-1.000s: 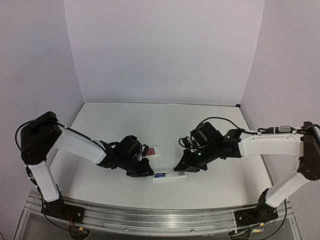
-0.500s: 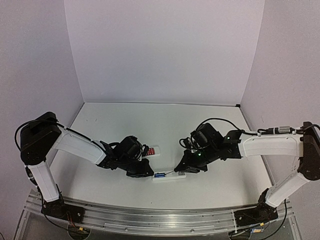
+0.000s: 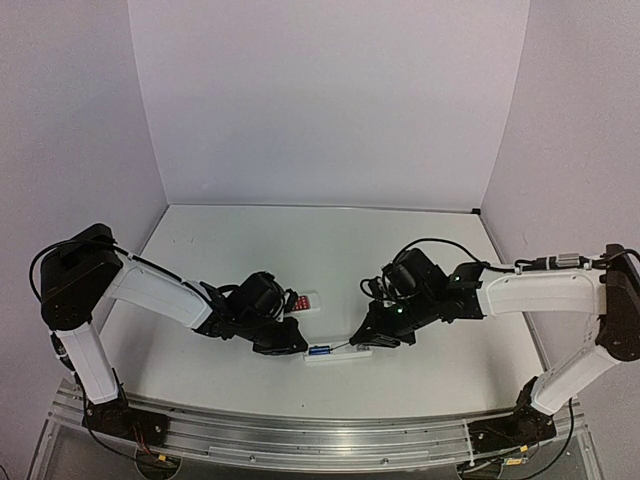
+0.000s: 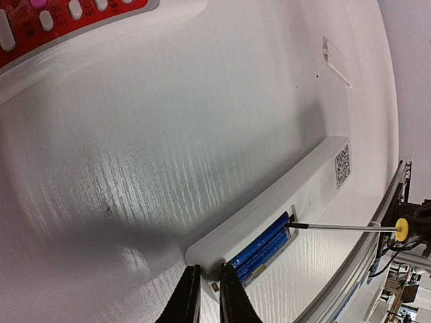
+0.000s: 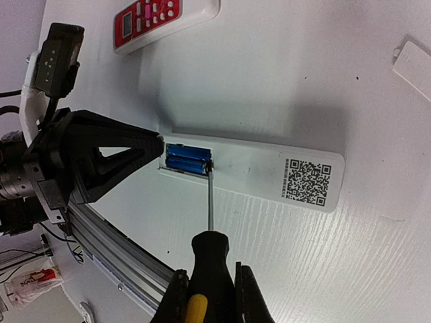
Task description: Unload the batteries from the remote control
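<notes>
White tabletop [image 3: 300,240] and plain lavender walls [image 3: 330,100] show from overhead, with the remote control [image 3: 340,355] lying near the front edge between my left gripper [image 3: 298,346] and right gripper [image 3: 366,338]. From the left wrist, my left fingers [image 4: 189,296] are pressed nearly together at the remote's end, just beside the batteries [image 4: 261,245] seated in the open bay. From the right wrist, my right gripper pinches the screwdriver [image 5: 212,259], whose tip is at the batteries' edge.

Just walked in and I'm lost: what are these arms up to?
The right gripper holds a screwdriver, its tip at the end of the two blue batteries, which sit in the open back of the white remote lying face down. The left gripper, slightly open, sits at that end of the remote, apparently bracing it. Neither battery is out yet.
</notes>
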Tool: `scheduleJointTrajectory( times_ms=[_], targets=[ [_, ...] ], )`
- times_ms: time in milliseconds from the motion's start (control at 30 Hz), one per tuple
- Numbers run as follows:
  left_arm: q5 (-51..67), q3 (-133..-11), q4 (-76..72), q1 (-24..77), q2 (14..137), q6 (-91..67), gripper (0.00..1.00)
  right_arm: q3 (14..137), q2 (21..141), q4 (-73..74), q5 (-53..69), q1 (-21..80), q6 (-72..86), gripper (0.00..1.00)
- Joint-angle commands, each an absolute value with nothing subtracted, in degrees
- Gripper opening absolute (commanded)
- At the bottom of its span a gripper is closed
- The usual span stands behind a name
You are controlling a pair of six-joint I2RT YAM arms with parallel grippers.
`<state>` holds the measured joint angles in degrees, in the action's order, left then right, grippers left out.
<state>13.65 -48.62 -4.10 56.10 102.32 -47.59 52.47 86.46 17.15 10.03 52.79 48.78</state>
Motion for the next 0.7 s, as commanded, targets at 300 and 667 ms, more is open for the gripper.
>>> scheduleJointTrajectory(
  times_ms=[300, 667],
  targets=[
    [13.5, -47.6, -3.4, 57.6, 102.0, -47.9, 0.10, 53.5, 90.5, 18.0, 17.1, 53.0, 52.7, 0.00],
    [13.2, -45.1, -5.2, 59.0, 101.1, -51.5, 0.07, 46.5, 88.3, 3.6, 18.5, 52.9, 56.0, 0.00]
  ],
)
